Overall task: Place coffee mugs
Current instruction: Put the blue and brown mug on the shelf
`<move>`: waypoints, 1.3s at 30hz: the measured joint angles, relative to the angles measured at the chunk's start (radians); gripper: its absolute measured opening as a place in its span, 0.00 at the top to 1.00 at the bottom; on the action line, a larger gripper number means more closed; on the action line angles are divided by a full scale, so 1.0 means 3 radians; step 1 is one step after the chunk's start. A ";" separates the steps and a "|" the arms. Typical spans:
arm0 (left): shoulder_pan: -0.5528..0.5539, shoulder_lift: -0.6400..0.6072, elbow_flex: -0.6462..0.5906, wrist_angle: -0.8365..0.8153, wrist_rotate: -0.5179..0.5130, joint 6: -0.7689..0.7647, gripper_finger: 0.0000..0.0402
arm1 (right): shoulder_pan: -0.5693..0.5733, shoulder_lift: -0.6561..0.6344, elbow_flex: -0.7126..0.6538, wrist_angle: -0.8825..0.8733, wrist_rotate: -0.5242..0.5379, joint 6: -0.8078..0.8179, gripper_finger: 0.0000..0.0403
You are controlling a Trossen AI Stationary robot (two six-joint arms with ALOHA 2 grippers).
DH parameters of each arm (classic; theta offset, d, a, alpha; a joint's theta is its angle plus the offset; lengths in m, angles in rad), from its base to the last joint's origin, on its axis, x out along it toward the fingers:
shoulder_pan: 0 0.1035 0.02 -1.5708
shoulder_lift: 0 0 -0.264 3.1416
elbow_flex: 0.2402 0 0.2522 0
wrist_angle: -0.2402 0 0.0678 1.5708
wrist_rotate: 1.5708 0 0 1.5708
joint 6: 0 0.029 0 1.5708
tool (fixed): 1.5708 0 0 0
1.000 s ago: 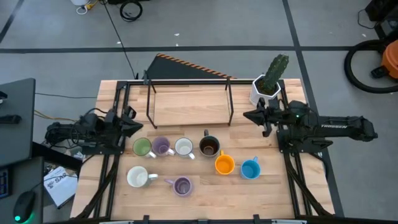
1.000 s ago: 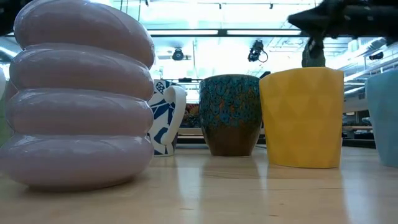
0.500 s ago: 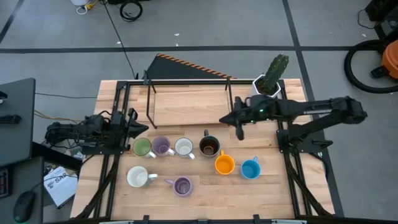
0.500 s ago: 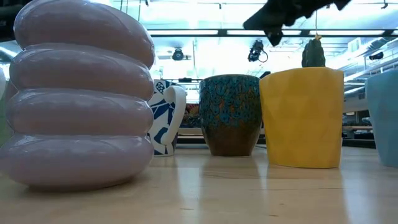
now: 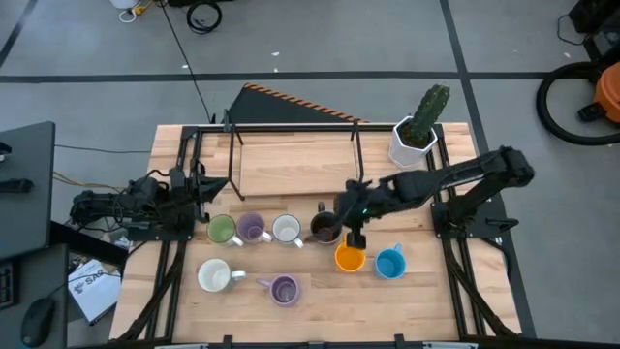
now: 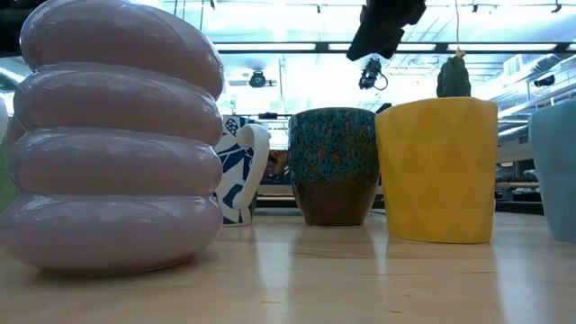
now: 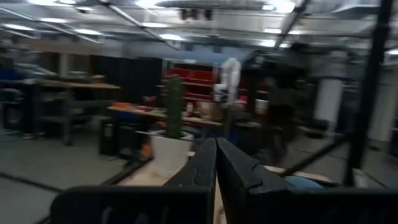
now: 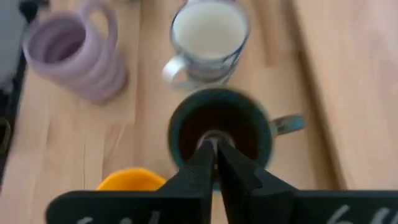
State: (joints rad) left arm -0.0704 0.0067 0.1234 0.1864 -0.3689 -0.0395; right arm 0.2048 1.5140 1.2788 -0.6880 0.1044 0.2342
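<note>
High view. Item one: the right gripper [image 5: 355, 236] is reaching out over the middle of the table [image 5: 407, 301], hanging between the dark brown mug [image 5: 325, 229] and the orange mug [image 5: 349, 257]; its jaws are nearly together and holding nothing. The left gripper [image 5: 203, 190] is waiting near the table's left edge, jaws shut and empty. The green mug [image 5: 222, 230], a purple mug [image 5: 252, 229] and a white mug [image 5: 286, 229] are lining up in a row with the brown one; a second white mug [image 5: 214, 276], a second purple mug [image 5: 284, 290] and the blue mug [image 5: 388, 263] are sitting nearer the front edge. The black metal rack [image 5: 295, 155] at the back is carrying no mugs. The cactus pot [image 5: 414, 142] is standing at the back right corner.

Low view. The ribbed purple mug [image 6: 112, 135] is filling the near left; the teal-speckled brown mug [image 6: 335, 166] and orange mug [image 6: 438, 169] are standing behind, the right arm [image 6: 385, 25] hanging above them.

Left wrist view. Closed fingers [image 7: 214, 168] are pointing across at the cactus pot [image 7: 169, 152].

Right wrist view. Nearly closed fingers [image 8: 208, 163] are hovering directly above the brown mug's [image 8: 219, 127] opening.

Step in hand, by judgement: approaching the first mug to pick. The next move is calling for opening the jaws and descending over the rim or handle.

Writing: none is reading clearly on the mugs.
</note>
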 joint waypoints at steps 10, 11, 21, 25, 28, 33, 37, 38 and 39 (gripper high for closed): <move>0.0000 0.0000 0.0000 0.0045 -0.0101 0.0009 0.96 | 0.0404 0.1014 0.1214 -0.0988 0.0334 -0.0364 0.66; 0.0000 0.0000 0.0000 0.0044 -0.0101 0.0008 0.96 | 0.0411 0.1106 0.1337 -0.1092 0.0279 -0.0405 0.64; 0.0000 0.0000 0.0000 0.0040 -0.0100 0.0001 0.96 | 0.0351 0.1851 0.2191 -0.2003 0.0092 -0.0368 0.62; 0.0000 0.0000 0.0000 0.0038 -0.0100 -0.0001 0.96 | 0.0326 0.2022 0.2277 -0.2125 0.0000 -0.0327 0.62; 0.0000 0.0000 0.0000 0.0038 -0.0100 -0.0001 0.96 | 0.0321 0.2130 0.2283 -0.2162 0.0045 -0.0330 0.62; 0.0000 0.0000 0.0000 0.0037 -0.0100 -0.0003 0.96 | 0.0281 0.2266 0.2280 -0.2212 0.0109 -0.0318 0.62; 0.0000 0.0000 0.0000 0.0035 -0.0100 -0.0003 0.96 | 0.0243 0.2319 0.2276 -0.2210 0.0112 -0.0313 0.66; 0.0000 0.0000 0.0000 0.0034 -0.0100 -0.0003 0.96 | 0.0229 0.2321 0.2275 -0.2221 0.0112 -0.0312 0.68; 0.0000 0.0000 0.0000 0.0036 -0.0100 -0.0003 0.96 | 0.0216 0.2319 0.2276 -0.2215 0.0111 -0.0305 0.70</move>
State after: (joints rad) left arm -0.0704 0.0067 0.1234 0.1970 -0.3990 -0.0402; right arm 0.2697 2.2098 1.9617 -1.3524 0.1377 0.1427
